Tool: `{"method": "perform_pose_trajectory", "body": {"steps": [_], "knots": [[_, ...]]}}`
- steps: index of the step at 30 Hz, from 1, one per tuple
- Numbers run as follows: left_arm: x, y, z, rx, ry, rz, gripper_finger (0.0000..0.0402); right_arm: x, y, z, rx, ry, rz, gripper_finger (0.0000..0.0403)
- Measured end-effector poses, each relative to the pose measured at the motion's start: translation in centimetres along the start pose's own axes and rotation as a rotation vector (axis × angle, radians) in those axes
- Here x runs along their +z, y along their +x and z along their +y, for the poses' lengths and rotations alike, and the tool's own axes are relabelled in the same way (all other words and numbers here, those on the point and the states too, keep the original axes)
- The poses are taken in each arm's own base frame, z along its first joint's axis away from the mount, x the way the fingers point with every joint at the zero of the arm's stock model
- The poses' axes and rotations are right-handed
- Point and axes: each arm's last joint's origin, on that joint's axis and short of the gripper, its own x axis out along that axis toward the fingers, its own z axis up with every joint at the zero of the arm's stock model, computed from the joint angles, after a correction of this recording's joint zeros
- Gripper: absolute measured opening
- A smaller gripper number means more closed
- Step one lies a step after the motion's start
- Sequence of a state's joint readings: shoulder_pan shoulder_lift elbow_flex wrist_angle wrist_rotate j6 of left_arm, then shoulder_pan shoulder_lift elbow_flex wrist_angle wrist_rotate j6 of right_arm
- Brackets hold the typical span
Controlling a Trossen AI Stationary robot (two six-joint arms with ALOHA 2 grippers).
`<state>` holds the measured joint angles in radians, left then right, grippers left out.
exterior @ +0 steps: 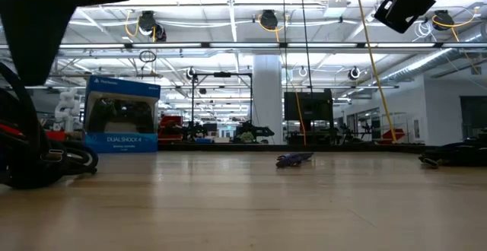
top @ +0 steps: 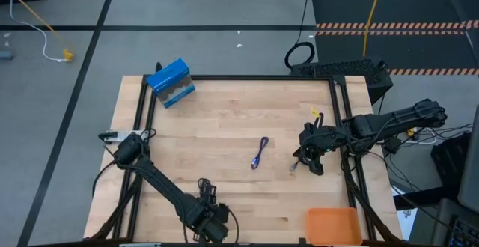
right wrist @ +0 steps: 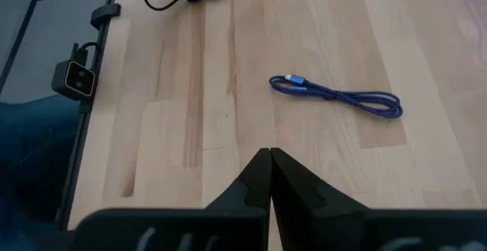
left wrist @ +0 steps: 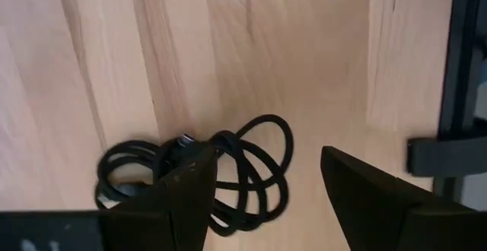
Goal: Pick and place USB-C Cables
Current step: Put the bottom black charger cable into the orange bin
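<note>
One black cable shows clearly only beside left tool.

Pale blond, straight-grained wood is shown on the butcher-block table top, framed in black. A purple-blue braided cable with a silver plug is seen mid-table, a glossy black coiled cable near one edge. A bright blue cardboard box and an orange plastic bin are also shown.
</note>
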<state>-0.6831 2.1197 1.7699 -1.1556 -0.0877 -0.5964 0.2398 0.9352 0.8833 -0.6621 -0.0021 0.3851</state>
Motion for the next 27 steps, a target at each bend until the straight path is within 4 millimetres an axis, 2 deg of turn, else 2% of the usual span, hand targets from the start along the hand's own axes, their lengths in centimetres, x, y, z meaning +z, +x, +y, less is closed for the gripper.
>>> {"method": "perform_pose_trajectory", "body": {"steps": [6, 20, 27], "knots": [[-0.5, 0.0, -0.9, 0.001, -0.045, -0.008, 0.0237, 0.0, 0.0, 0.0, 0.000, -0.018, 0.000, 0.0000], [-0.5, 3.4, -2.0, 0.040, -0.052, 0.032, 0.0237, -0.3, 0.0, 0.8, 0.034, -0.096, 0.010, 0.0000], [-0.7, 3.3, -1.9, 0.041, -0.103, 0.053, 0.0237, -0.3, 0.0, 1.0, 0.041, -0.101, 0.004, 0.0000]]}}
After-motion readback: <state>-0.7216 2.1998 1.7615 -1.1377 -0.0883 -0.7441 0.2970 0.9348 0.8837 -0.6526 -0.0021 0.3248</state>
